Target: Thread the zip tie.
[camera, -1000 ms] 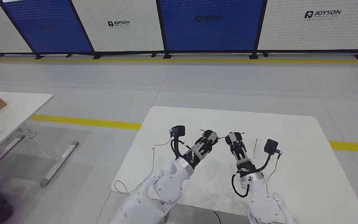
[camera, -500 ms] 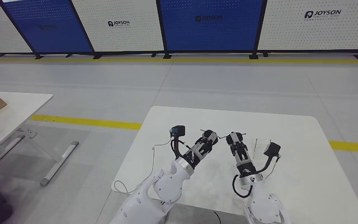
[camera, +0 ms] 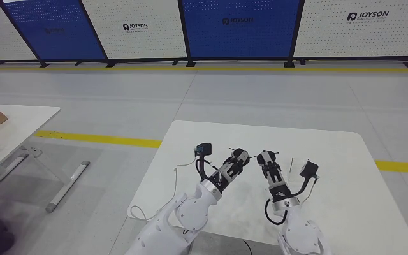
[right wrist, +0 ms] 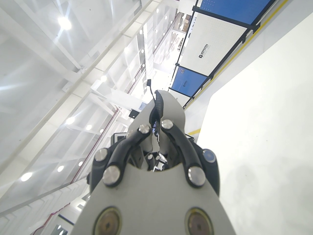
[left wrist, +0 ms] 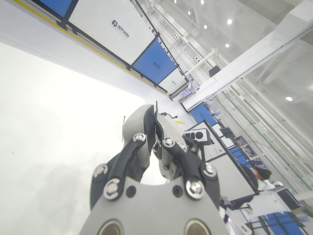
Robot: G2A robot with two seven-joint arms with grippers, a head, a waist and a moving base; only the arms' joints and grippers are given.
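Observation:
My two grippers hang close together above the middle of the white table (camera: 191,146). The left gripper (left wrist: 155,113) (camera: 240,154) is shut on a thin black zip tie (left wrist: 156,105), with a short tip sticking out past its fingertips. My right gripper (right wrist: 157,99) (camera: 264,156) is shut on the thin black zip tie (right wrist: 152,89), whose small square head stands free beyond the pads. In the top view a fine black line, the zip tie (camera: 253,154), runs across the small gap between the two grippers.
A second thin black strip (camera: 292,164) (left wrist: 124,121) lies on the table just to the right of the right gripper. The table's far edge and a yellow floor line (camera: 95,138) lie beyond. Blue and white panels (camera: 242,29) stand far behind.
The right arm has shifted slightly, turning its gripper a touch in place. Both grippers stay shut and the left arm holds still.

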